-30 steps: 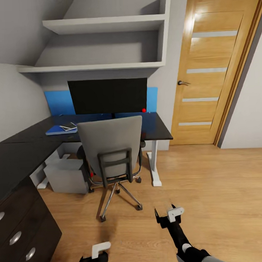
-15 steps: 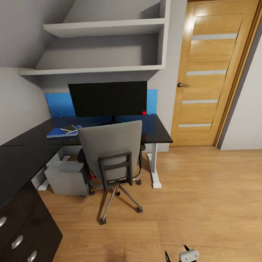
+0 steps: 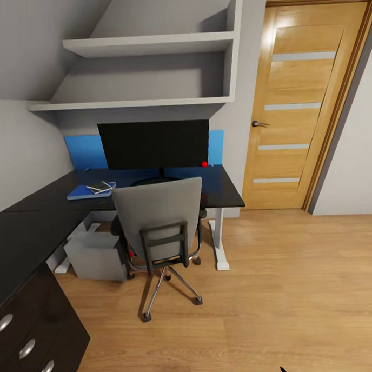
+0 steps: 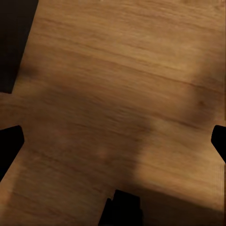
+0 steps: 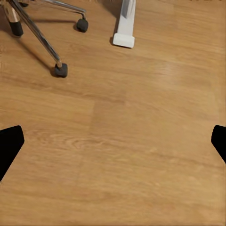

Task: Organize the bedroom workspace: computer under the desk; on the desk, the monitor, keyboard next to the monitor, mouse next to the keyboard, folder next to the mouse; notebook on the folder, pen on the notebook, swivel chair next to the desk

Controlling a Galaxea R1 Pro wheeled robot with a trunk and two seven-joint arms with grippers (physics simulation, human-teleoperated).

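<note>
The black-topped desk (image 3: 218, 187) stands against the far wall with the monitor (image 3: 154, 144) on it. The grey swivel chair (image 3: 157, 209) is pushed up to the desk, its back toward me. On the desk's left part lies the blue folder (image 3: 78, 193) with the dark notebook (image 3: 98, 187) on top; the pen is too small to make out. The grey computer (image 3: 97, 256) sits on the floor under the desk. The keyboard and mouse are hidden. My left gripper (image 4: 113, 143) and right gripper (image 5: 113, 143) both hang open over bare floor.
A black drawer unit (image 3: 30, 333) with silver knobs stands at the near left. The wooden door (image 3: 299, 105) is shut at the right. Grey wall shelves (image 3: 147, 44) hang above the monitor. The chair's castors (image 5: 60, 70) and a white desk foot (image 5: 125, 35) lie ahead of the right gripper.
The whole head view has shifted, so the camera has moved. Both grippers slid down toward the picture's lower edge; the left one has left it and only the right fingertips remain.
</note>
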